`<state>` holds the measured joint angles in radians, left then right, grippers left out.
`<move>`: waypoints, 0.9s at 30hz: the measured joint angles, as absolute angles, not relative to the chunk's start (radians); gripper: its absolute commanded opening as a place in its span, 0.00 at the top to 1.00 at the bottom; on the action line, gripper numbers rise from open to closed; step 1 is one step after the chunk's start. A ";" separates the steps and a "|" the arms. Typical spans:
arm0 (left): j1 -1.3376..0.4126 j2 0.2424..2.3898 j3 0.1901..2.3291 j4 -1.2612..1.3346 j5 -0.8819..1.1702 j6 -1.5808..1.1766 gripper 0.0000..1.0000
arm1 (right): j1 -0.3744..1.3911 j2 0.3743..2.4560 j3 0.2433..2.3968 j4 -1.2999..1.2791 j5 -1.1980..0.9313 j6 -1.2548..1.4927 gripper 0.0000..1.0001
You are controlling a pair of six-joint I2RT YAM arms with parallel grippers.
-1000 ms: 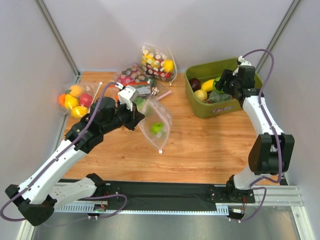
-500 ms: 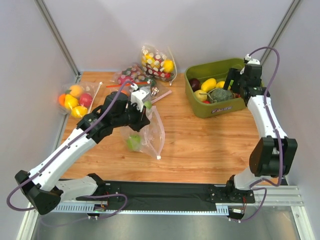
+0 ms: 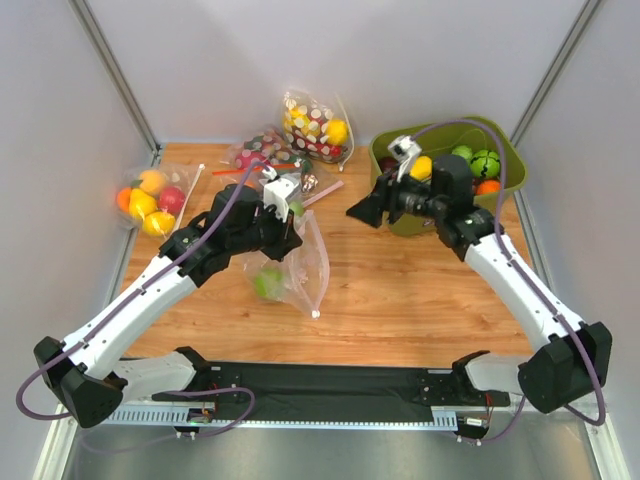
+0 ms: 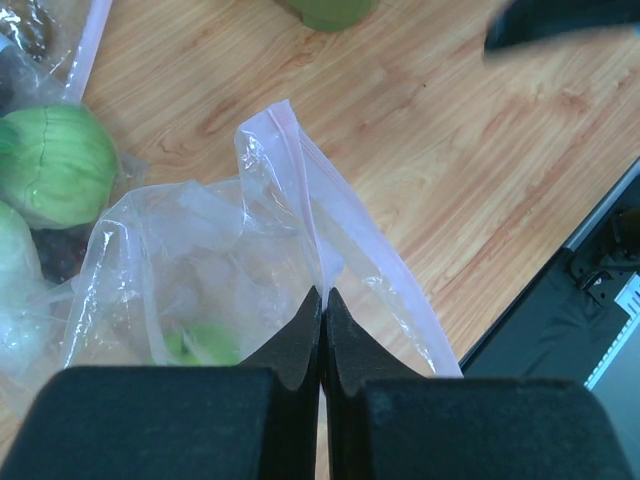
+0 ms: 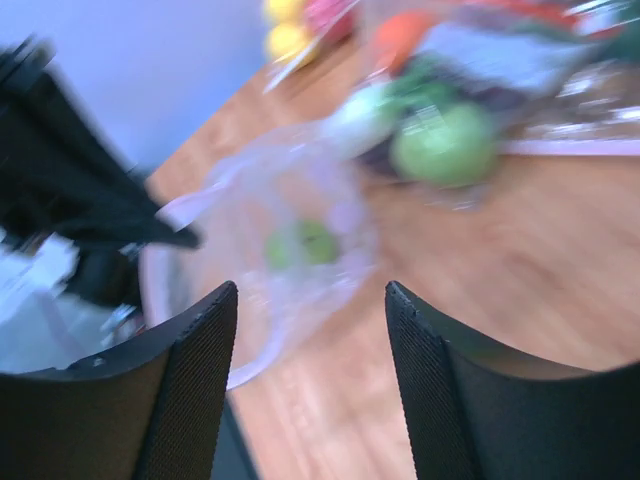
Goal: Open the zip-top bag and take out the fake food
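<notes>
The clear zip-top bag (image 3: 300,262) hangs over the wooden table, and my left gripper (image 3: 286,226) is shut on its top edge. In the left wrist view the jaws meet on the pale zip strip (image 4: 322,292), and the bag (image 4: 190,250) holds one green fruit (image 4: 205,343). From above, that fruit (image 3: 267,283) lies low on the bag's left side. My right gripper (image 3: 354,212) is open and empty to the right of the bag, apart from it. Its blurred wrist view faces the bag (image 5: 290,215) and the green fruit (image 5: 305,243) beyond the open gripper (image 5: 310,290).
A green bin (image 3: 376,160) at the back right holds yellow (image 3: 420,167), green (image 3: 485,162) and orange (image 3: 488,187) fruits. A polka-dotted bag (image 3: 315,125) and a bag with a red strip (image 3: 265,158) lie at the back. Another fruit bag (image 3: 148,200) sits far left.
My right arm swung left from the bin to just right of the bag, its jaws still apart. The left gripper shifted slightly with the bag, and the green fruit slid to the bag's lower left.
</notes>
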<state>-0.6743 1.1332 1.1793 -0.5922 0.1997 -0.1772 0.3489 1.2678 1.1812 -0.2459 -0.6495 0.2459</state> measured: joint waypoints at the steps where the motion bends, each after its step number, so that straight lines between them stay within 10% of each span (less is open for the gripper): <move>1: -0.674 1.133 1.179 -0.589 0.199 -0.178 1.00 | 0.385 1.278 1.162 -0.224 -0.700 0.259 0.42; 27: -0.673 1.112 1.179 -0.511 0.299 -0.206 1.00 | 0.654 1.473 1.031 -0.029 -0.817 0.391 0.62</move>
<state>-0.6735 1.1122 1.1790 -0.5106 0.2993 -0.2058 0.6544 1.4734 1.0309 -0.0292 -0.8165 0.3912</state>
